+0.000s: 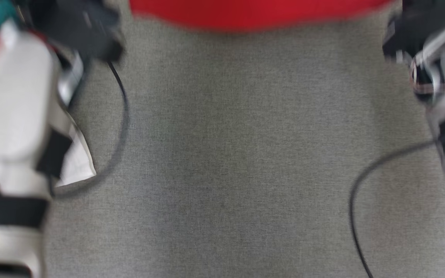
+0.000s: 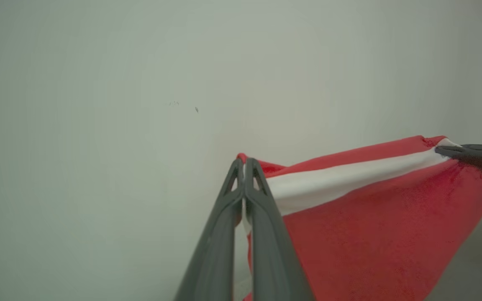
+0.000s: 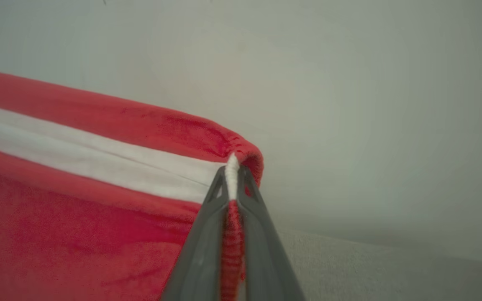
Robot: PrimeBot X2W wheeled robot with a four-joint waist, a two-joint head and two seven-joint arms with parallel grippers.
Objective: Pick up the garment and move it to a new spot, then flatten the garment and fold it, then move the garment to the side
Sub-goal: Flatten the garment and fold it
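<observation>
Left hand (image 2: 245, 167) and right hand (image 3: 232, 169) each clenched on a top corner of the red garment (image 2: 370, 234), holding its white-striped edge taut between them before a pale wall (image 2: 98, 125)

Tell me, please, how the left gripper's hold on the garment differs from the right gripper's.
The left gripper pinches the garment with a red edge poking past its tips; the right gripper has bunched white stripe between its tips. Lower down, a pale sliver shows between the left fingers, red cloth between the right ones. Both are shut on the striped edge, stretched between them.
</observation>
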